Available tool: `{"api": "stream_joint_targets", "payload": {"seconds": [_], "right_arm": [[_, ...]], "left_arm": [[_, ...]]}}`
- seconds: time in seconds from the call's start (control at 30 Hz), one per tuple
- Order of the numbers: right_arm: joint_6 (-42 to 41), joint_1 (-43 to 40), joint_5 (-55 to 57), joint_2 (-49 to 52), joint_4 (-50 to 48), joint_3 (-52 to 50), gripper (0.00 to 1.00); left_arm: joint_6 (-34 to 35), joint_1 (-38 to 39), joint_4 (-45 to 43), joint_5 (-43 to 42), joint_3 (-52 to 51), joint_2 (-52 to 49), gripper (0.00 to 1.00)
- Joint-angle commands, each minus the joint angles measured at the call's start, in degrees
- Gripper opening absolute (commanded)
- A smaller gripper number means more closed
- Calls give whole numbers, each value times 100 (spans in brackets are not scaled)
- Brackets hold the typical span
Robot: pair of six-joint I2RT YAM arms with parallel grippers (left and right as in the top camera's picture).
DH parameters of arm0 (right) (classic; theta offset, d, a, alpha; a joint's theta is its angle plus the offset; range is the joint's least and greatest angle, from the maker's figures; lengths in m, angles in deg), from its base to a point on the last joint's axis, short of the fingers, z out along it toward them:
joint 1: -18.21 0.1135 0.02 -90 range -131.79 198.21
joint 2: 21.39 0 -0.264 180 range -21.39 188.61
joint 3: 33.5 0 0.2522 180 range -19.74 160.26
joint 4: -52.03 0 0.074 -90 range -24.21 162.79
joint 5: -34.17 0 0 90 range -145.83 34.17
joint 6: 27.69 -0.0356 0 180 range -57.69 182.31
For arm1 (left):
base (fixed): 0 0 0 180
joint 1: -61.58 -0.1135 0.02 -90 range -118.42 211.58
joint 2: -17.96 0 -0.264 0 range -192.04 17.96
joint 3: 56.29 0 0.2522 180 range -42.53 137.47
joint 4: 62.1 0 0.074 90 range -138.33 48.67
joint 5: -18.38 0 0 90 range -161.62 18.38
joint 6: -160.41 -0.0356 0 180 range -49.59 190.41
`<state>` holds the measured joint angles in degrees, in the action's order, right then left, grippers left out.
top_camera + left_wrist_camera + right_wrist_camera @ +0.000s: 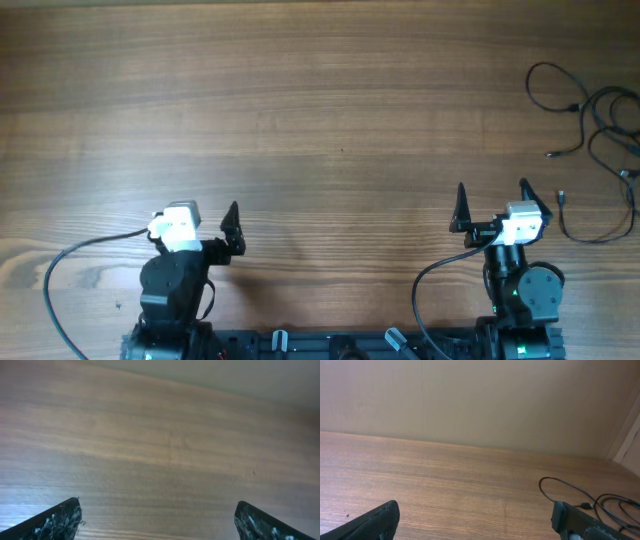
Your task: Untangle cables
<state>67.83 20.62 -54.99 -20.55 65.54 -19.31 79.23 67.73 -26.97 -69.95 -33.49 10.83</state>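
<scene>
**Overhead:** Two robot arms sit at the near edge of a wooden bench. The left arm shows a single dark finger beside its white wrist camera, so from above it cannot be told how wide the left jaws stand. The right arm has the right jaws spread wide apart, both pointed fingertips clear of everything and closed on nothing. The cables, thin black wires with small plug ends, lie in loose overlapping loops at the bench's far right corner, with one plug end near the right gripper.

**Left wrist:** Two dark fingertips sit at opposite bottom corners of the frame. The left jaws are wide open and empty, above bare wood grain.

**Right wrist:** The fingertips again sit far apart at the lower corners, confirming open, empty right jaws. The cables curl across the bench at lower right, just beyond the right-hand fingertip and untouched. One loop arcs towards the centre and a small plug rests on the wood. A plain beige wall rises behind the bench.
</scene>
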Motion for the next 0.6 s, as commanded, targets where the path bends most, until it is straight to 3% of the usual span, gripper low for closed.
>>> {"api": "stream_joint_targets", "payload": {"seconds": [0.0, 0.07, 0.23, 0.57], "right_arm": [[35, -24, -98, -57, -13, -13, 100], [37, -24, -98, -57, -13, -13, 100], [37, -24, -98, -57, -13, -13, 100], [37, -24, -98, -57, -13, -13, 100]], "left_arm": [[-68, -210, -46, -15, -267, 549, 100], [-72, -221, -212, -26, -299, 671, 100], [-68, -221, -1672, -37, -828, 688, 100], [-116, -501, -1714, -35, -870, 688, 100]]}}
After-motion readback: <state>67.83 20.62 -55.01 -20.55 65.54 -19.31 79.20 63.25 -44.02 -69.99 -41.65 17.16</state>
